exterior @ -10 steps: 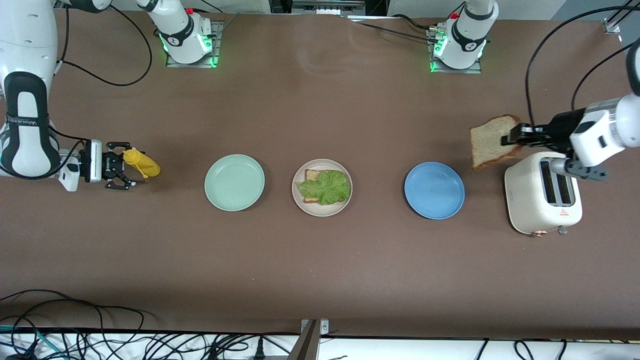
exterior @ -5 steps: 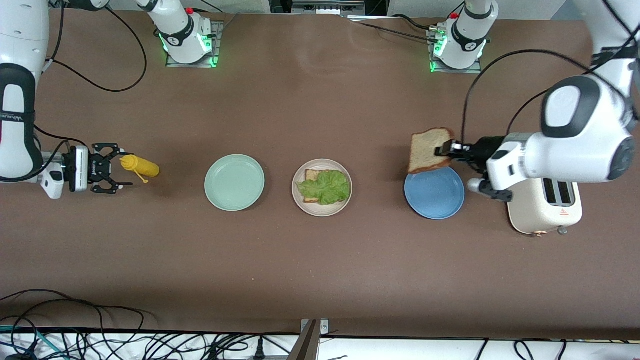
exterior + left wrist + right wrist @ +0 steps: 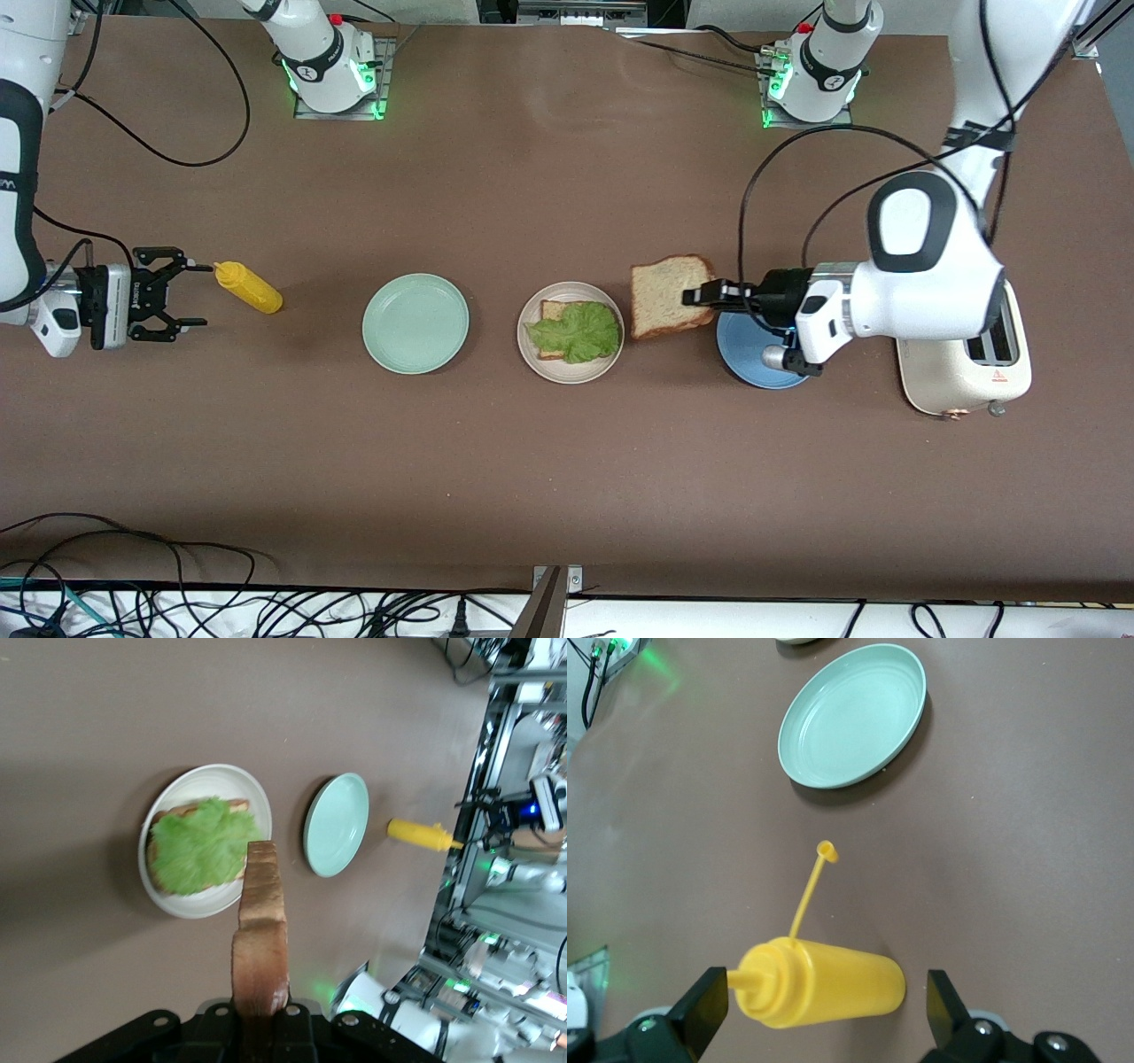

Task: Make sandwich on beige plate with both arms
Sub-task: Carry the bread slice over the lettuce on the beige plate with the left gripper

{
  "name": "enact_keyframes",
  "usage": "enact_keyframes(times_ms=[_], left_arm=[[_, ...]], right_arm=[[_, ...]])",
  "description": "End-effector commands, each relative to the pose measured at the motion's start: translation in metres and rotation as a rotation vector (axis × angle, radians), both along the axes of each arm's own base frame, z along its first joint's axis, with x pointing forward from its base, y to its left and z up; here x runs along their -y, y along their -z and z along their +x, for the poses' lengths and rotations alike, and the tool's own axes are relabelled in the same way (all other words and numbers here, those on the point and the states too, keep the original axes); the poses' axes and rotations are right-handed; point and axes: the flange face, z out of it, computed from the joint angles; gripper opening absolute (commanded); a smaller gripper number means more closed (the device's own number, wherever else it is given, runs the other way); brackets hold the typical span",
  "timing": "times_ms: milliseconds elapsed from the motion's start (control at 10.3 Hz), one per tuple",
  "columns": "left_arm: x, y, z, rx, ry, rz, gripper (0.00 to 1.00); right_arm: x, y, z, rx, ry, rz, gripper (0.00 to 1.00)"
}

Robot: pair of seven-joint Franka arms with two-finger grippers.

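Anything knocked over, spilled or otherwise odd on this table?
Only the yellow mustard bottle: it lies on its side beside the open right gripper, cap tether sticking up. Nothing looks spilled.

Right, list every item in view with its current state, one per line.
left gripper: shut on bread slice, between the beige and blue plates
right gripper: open, empty, beside mustard bottle
beige plate: holds bread and lettuce
mint plate: empty
blue plate: partly hidden
toaster: upright

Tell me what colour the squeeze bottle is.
Yellow: the squeeze bottle shows best in the right wrist view.
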Motion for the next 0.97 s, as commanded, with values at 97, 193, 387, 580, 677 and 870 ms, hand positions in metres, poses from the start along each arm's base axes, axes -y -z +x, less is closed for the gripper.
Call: enact_keyframes(times_ms=[97, 193, 387, 580, 677, 870], left_arm=[[0.056, 0.038, 0.002, -0.032, -0.19, -0.118, 0.0], [0.084, 0.053, -0.004, -0.022, -0.244, -0.114, 0.0], [0.104, 0.089, -0.012, -0.035, -0.275, -0.083, 0.0], [0.127, 0.123, -0.028, -0.095, -0.263, -0.094, 0.0], [0.13, 0.142, -0.037, -0.074, -0.223, -0.099, 0.0], [0.123, 0.175, -0.051, 0.0, -0.154, -0.129, 0.0]], right_arm=[[-0.021, -0.048, 0.013, -0.092, 0.069, -0.108, 0.99], [-0.035, -0.06, 0.017, -0.113, 0.089, -0.157, 0.99], [-0.059, -0.093, 0.021, -0.163, 0.176, -0.281, 0.99], [-0.079, -0.123, 0.02, -0.217, 0.312, -0.408, 0.99], [-0.084, -0.135, 0.02, -0.251, 0.398, -0.446, 0.99], [-0.094, -0.157, 0.011, -0.37, 0.609, -0.53, 1.0]])
